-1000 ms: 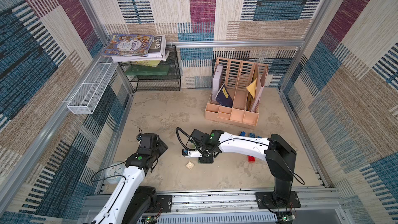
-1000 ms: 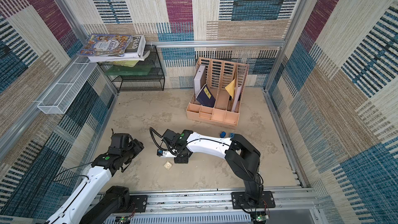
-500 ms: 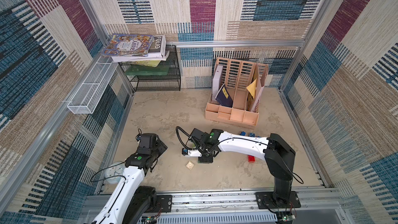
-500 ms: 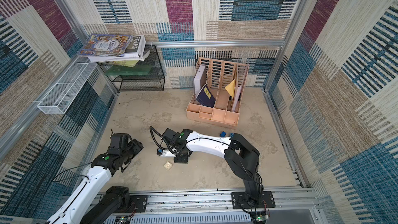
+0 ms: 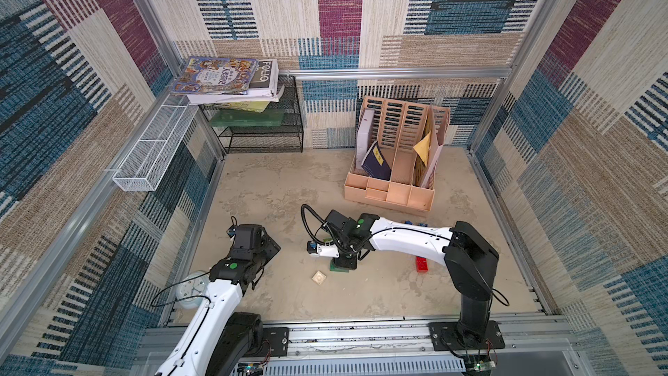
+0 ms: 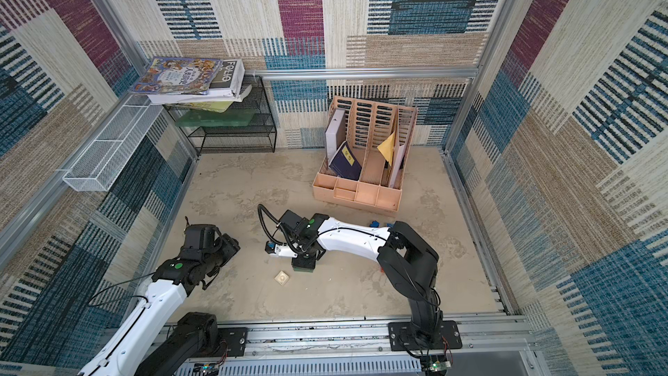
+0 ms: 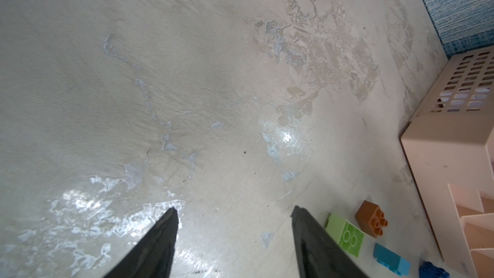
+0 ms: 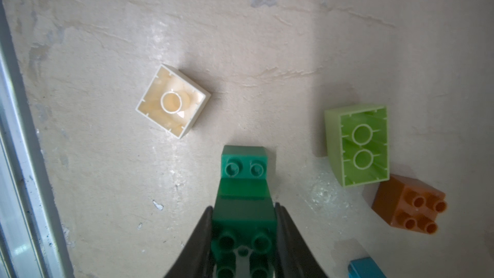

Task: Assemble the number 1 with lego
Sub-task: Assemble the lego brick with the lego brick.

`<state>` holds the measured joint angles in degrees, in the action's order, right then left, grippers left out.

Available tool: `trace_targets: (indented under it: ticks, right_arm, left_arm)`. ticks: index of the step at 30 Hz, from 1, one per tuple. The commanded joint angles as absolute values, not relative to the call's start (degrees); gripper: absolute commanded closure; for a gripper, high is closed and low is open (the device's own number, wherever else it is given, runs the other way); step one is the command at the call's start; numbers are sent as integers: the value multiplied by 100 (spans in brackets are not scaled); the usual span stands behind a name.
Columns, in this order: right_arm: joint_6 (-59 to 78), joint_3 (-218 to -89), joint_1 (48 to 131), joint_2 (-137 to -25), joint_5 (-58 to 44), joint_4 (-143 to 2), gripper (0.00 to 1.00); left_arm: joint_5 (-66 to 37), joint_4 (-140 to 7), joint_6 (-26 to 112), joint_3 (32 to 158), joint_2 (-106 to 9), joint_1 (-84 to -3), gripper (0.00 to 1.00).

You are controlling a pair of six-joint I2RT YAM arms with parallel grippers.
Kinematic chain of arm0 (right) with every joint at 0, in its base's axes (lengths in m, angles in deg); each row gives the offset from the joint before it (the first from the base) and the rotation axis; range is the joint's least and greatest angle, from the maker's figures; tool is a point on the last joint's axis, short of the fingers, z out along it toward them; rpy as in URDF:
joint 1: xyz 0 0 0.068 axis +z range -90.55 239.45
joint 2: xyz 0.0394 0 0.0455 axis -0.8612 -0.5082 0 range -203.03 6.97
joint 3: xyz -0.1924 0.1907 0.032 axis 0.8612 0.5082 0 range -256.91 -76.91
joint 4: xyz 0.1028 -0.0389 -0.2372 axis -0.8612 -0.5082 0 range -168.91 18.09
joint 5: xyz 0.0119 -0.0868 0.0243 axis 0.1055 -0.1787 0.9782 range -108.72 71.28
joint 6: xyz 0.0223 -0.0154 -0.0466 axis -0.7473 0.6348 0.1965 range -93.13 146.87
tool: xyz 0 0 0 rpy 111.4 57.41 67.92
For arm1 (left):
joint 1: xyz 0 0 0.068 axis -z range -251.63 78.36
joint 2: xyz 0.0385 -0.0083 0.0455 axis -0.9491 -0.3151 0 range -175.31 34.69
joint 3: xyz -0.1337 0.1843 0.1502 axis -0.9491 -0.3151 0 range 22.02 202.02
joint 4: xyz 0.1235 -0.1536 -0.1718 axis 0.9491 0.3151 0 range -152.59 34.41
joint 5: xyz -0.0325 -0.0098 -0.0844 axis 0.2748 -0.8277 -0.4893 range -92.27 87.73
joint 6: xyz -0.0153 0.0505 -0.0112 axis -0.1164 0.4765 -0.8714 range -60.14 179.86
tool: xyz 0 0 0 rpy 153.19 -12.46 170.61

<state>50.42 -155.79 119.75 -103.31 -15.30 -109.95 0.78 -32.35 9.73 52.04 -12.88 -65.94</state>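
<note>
Near the front edge of the tabletop [image 5: 289, 182], mid-width, the right gripper [image 8: 243, 207] pinches the dark green lego [image 8: 244, 164] across its short sides, long axis running out ahead of the jaws; the left gripper [image 7: 234, 211] gapes empty toward the left edge, farther off; a cream brick [image 8: 173, 101] lies upturned just beside the green.

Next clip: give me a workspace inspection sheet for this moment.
Surface: beige mottled tabletop, scuffed, glossy patches.
Job's things: dark green studded lego brick gripped; cream square brick upside down; lime brick hollow side showing, beside orange-brown brick; light blue brick close by; red brick apart from them.
Clutter: peach plastic file organiser, part filled; black wire shelf carrying books; white mesh basket at the wall.
Grippers: left gripper open, empty; right gripper shut on green brick.
Cables: black cable loops beside right gripper.
Surroundings: patchwork fabric walls, aluminium frame.
</note>
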Motion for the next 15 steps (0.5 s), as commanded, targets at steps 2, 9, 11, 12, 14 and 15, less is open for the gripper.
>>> trace_targets:
  ticks: [2,9,11,12,14,15]
  right_arm:
    - [5211,-15301,12118,-10678,-1971,-11445,86]
    - [4941,-15644,12051,-10558,-1687,-11389,58]
    - [4826,-15774,11955,-10372,-1584,-11304,44]
    - [4777,-15845,11953,-10258,-1560,-11250,38]
    - [4714,-15982,11793,-10075,-1487,-11204,23]
    - [4687,-16042,11747,-9987,-1440,-11177,10]
  left_arm:
    - [89,-3198,1034,5242,-1271,-6619,29]
    - [71,-3129,1067,5308,-1279,-6636,29]
    - [63,-3072,1083,5338,-1269,-6634,29]
    - [63,-3043,1093,5348,-1268,-6639,29]
    - [38,-3013,1106,5363,-1260,-6644,29]
    - [22,-3011,1122,5370,-1266,-6645,29]
